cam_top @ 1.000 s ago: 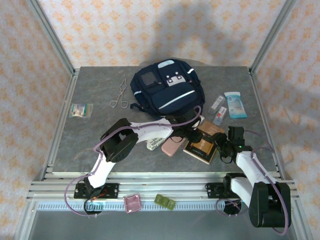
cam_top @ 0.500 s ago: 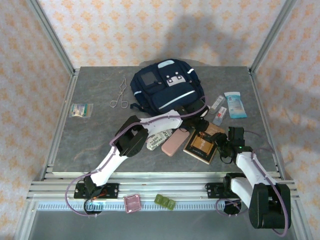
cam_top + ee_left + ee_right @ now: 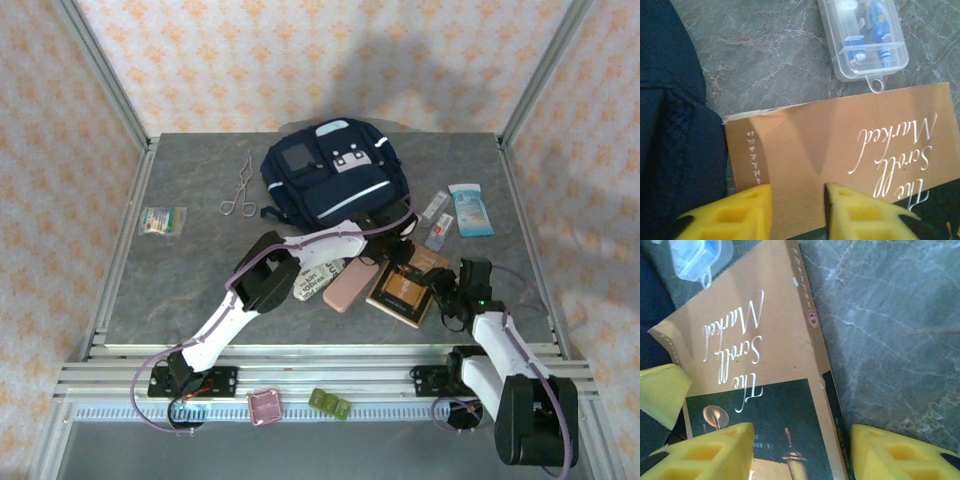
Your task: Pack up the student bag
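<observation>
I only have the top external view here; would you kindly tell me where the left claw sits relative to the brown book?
Observer: The left claw hangs over a tan corner of the book, jaws slightly apart with nothing between them.
Operator: And the right claw?
Observer: The right claw straddles the book's spine edge, one finger over the cover, the other over bare table.
Operator: What lies beside the book?
Observer: A clear plastic case holding something blue, close by the book's tan edge.
</observation>
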